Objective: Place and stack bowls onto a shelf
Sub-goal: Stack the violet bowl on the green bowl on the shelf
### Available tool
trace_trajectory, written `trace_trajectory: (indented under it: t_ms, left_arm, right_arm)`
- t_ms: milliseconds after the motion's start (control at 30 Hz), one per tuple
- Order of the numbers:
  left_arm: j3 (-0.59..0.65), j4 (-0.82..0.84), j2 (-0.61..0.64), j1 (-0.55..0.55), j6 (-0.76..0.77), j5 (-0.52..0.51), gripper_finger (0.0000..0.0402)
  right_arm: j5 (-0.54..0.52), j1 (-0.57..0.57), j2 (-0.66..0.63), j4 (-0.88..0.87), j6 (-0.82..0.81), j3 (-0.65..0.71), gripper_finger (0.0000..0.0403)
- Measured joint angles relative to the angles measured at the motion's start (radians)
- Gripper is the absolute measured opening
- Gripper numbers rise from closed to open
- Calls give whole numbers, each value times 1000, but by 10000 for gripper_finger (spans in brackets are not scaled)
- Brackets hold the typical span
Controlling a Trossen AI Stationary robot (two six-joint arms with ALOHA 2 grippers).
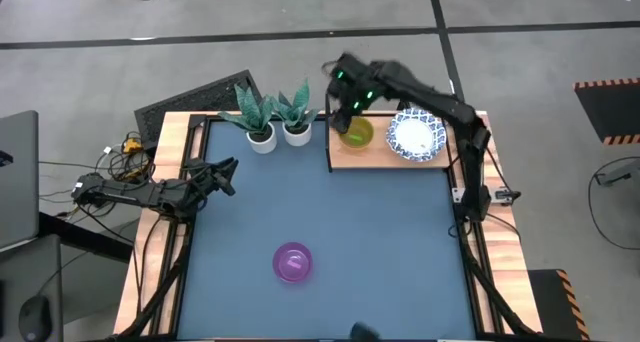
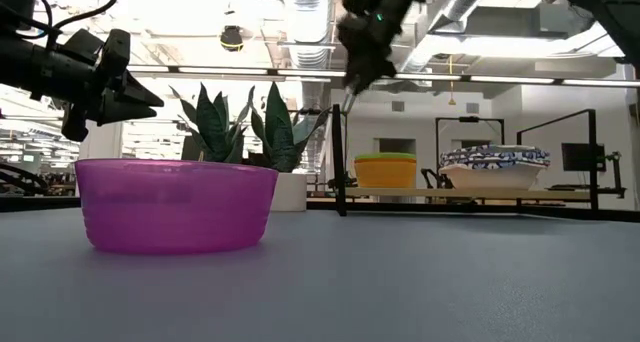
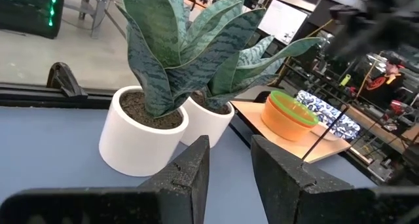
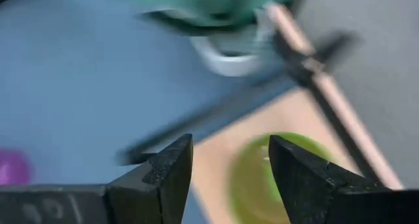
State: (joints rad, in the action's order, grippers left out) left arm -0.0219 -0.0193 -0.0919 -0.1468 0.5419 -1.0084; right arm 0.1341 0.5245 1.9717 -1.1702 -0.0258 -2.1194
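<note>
On the wooden shelf (image 1: 385,156) at the table's far right, a green bowl (image 1: 355,134) is nested in a yellow one (image 2: 385,174). Beside them is a stack of white bowls with blue rims (image 1: 417,138). My right gripper (image 4: 230,160) hangs open above the green bowl (image 4: 258,178), clear of it and tipped downward; the low view shows it high over the shelf's left end (image 2: 352,80). A purple bowl (image 1: 292,262) stands on its base on the tabletop near the front edge. My left gripper (image 1: 226,172) waits open at the table's left edge, holding nothing.
Two white plant pots (image 1: 279,133) with striped leaves stand at the far edge, just left of the shelf. The shelf's thin black frame post (image 2: 339,162) rises at its left end. Blue-grey tabletop (image 1: 380,242) lies between the purple bowl and the shelf.
</note>
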Motion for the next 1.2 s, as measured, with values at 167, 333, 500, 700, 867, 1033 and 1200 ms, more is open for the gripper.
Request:
trace_trajectory:
  t_ms: [167, 333, 500, 700, 867, 1033, 1200]
  left_arm:
    - [0, -1, 0, 0, 0, 6, 98]
    - [0, -7, 0, 0, 0, 51, 98]
    - [0, -11, 0, 0, 0, 88, 98]
    - [0, -16, -3, 0, -17, 136, 98]
    - [0, -18, -15, 0, -4, 166, 98]
    - [0, -21, -43, 0, 0, 208, 98]
    - [-1, -28, -82, 0, 45, 300, 99]
  right_arm:
    - [0, -192, 1, 26, -33, -2, 225]
    - [-76, -371, 19, 99, -53, 16, 225]
    - [-152, -491, 67, 187, -76, 15, 224]
    - [-161, -574, 176, 283, -118, 12, 224]
    - [-127, -641, 262, 361, -180, 12, 224]
    - [-119, -696, 332, 397, -237, 13, 224]
    - [-135, -732, 393, 366, -262, 14, 224]
